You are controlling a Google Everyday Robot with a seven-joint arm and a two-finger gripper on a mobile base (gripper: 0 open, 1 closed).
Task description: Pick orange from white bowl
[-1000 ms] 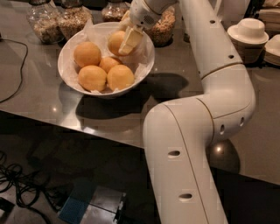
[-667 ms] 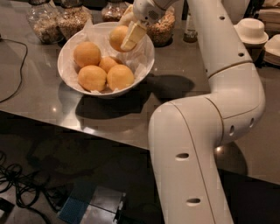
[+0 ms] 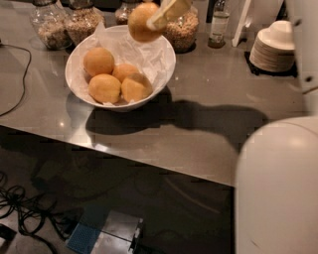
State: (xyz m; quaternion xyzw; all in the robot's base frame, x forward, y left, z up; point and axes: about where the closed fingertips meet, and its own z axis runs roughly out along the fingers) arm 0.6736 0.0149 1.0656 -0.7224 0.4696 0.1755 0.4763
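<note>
Although cropped by the top edge of the camera view, shows enough of the end effector (image 3: pixel 161 15) to log it as clenched on the orange (image 3: pixel 140 25), with one pale finger laid across the fruit's upper right side. Holds the orange in the air above the far rim of the white bowl (image 3: pixel 72 62), clear of the crumpled paper liner (image 3: pixel 149 57) and touching nothing below. Places it in front of the grain jar (image 3: pixel 181 32) at the back of the table (image 3: pixel 198 124).

Counted in the bowl: four oranges (image 3: pixel 104 88), bunched toward the near left, none touched.

Progress, as a judgement: grasp made, lift made, fruit out of the bowl, so the pick itself looks essentially done. Leaves at most a carry-away with the grip kept firm. No set-down spot named in the task.

Against the earlier frames:
- Sat lower then, with the orange overlapping the bowl's far inner wall at about rim level. Now rides well above the rim.
- Same clamp on the same fruit throughout, with no sign of slip.
- Same four oranges in the same places, and the bowl not shifted on the table.
- Arm (image 3: pixel 278 188) now fills the lower right corner, bulkier and further right than before. Upper link no longer crosses the middle of the view, which uncovers the stack of small white dishes (image 3: pixel 276 47) and the bottle (image 3: pixel 218 25).
</note>
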